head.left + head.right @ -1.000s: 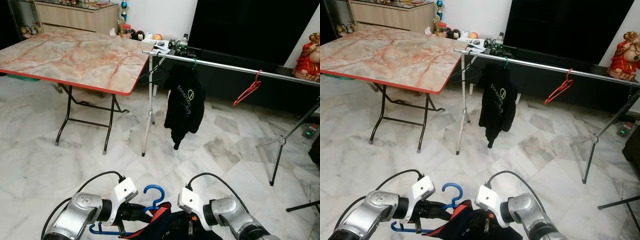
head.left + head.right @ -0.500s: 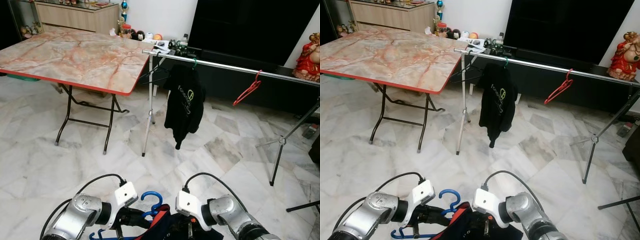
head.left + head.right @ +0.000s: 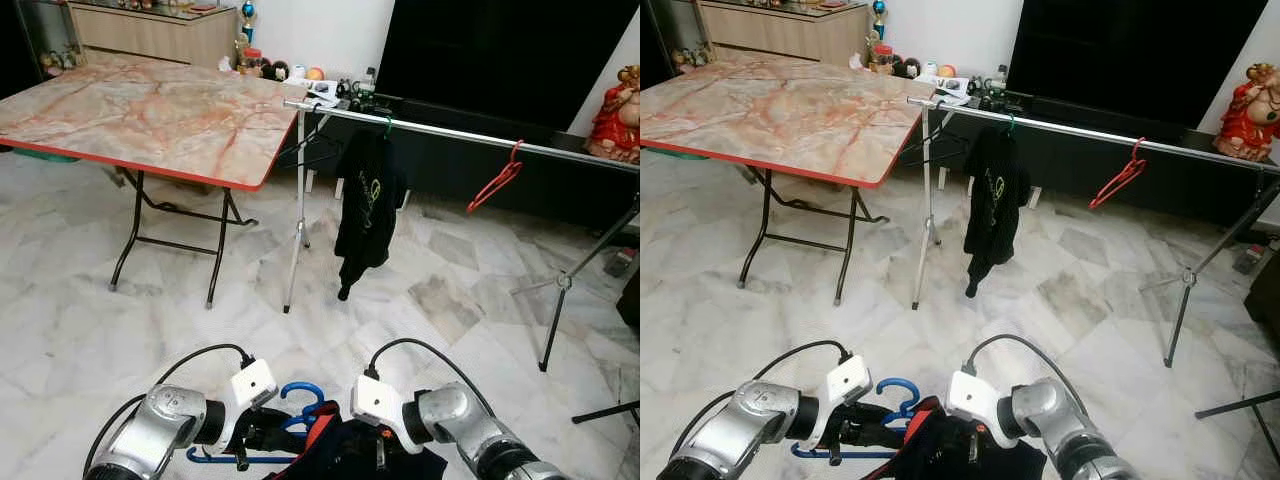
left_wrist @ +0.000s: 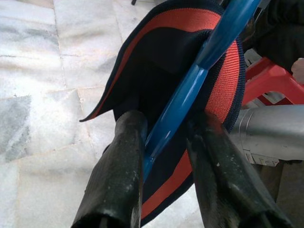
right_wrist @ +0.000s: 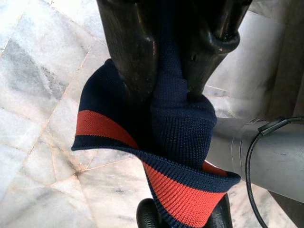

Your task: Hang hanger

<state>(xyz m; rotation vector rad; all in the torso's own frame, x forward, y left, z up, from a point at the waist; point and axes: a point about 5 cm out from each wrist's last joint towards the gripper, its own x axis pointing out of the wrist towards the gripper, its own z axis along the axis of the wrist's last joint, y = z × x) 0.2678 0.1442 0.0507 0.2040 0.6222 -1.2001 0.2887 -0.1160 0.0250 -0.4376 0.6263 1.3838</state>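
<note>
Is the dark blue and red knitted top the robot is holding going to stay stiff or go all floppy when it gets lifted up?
Probably floppy: the knitted top folds and bunches where the right gripper pinches it. It likely won't slip easily, since the ribbed knit looks grippy. The blue hanger between the left gripper fingers looks rigid, so it should give the top its shape.

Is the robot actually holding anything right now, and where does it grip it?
Yes. The left end effector grips the blue hanger by its bar; the right end effector pinches the navy garment with red trim at a fold.

Both grippers low, jaws clamped (left [image 4: 164, 156], right [image 5: 173, 52]).
</note>
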